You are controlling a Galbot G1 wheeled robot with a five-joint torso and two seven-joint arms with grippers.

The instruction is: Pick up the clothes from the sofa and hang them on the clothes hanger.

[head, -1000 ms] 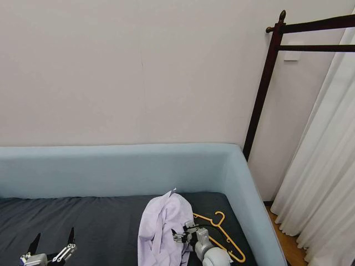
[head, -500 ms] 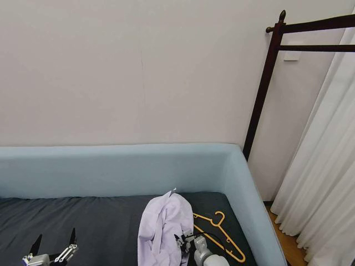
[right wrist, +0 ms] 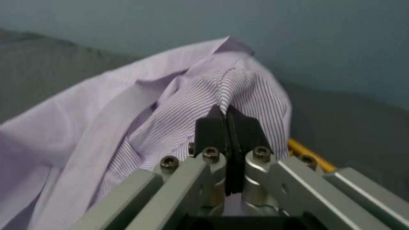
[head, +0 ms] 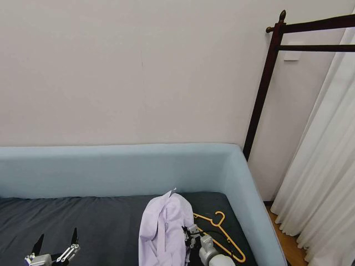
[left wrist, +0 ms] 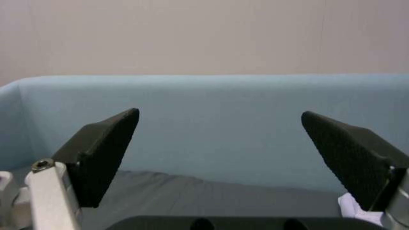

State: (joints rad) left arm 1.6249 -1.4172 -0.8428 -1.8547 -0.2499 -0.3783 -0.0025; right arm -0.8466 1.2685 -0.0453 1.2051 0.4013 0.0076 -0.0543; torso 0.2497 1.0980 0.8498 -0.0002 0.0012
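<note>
Pinching shirt (right wrist: pixel 160 100) | right hand (right wrist: pixel 225 115) low over sofa (head: pixel 111 172) | left hand (head: pixel 56 236) splayed, idle

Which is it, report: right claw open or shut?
Shut on the shirt: the right claw shows no gap, pinching a striped fold.

**Count of items, head view.** You have:

- one lilac striped shirt (head: pixel 163 230) at 6 o'clock
- one orange hanger (head: pixel 204 218) at 5 o'clock
- one pale blue sofa (head: pixel 111 172)
- one dark wooden clothes rack (head: pixel 266 83) at 2 o'clock
- one white curtain (head: pixel 327 183) at 4 o'clock
- two grippers: left gripper (head: pixel 56 238) at 7 o'clock, right gripper (head: pixel 191 231) at 6 o'clock
</note>
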